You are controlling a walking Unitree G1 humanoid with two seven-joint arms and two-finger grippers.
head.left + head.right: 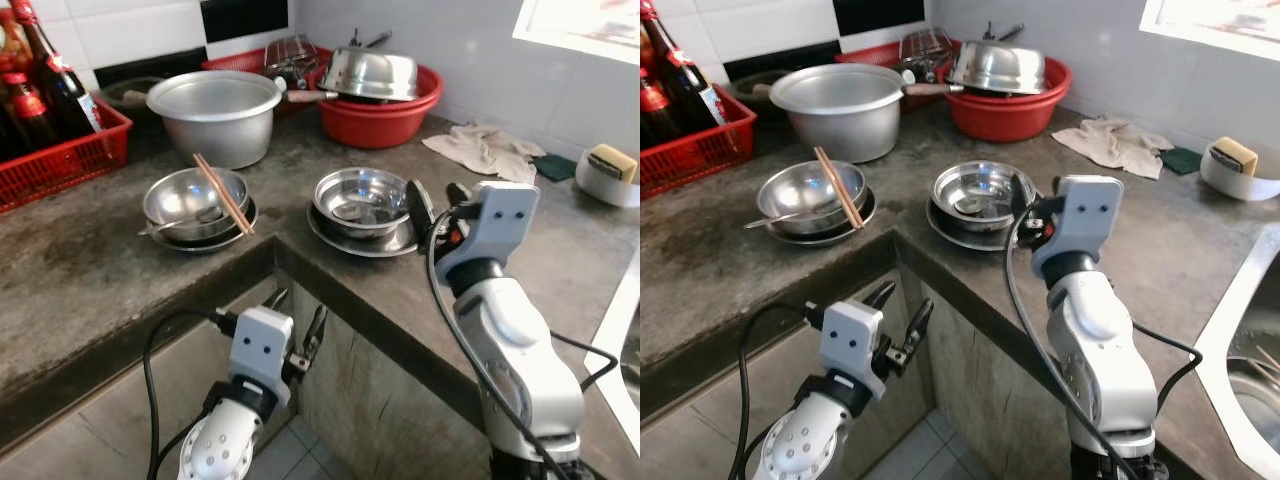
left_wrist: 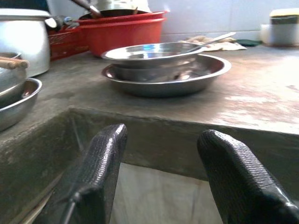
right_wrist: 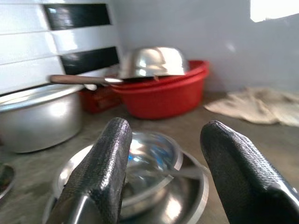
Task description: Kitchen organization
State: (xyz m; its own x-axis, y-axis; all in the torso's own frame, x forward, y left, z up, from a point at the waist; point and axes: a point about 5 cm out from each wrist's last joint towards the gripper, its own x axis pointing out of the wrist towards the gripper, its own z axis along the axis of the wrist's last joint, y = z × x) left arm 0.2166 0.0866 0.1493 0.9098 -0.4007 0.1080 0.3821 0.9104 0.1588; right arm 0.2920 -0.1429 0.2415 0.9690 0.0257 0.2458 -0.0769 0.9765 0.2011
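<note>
Grey bench across the frame's middle. Steel bowl on a plate at centre. Right claw open just beside it. Left claw open, lower down.

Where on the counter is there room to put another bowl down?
Bare counter lies in front of the bowl with chopsticks, below the red crate. More lies between the cloth and the right gripper. The back is crowded: big pot, red basin.
</note>
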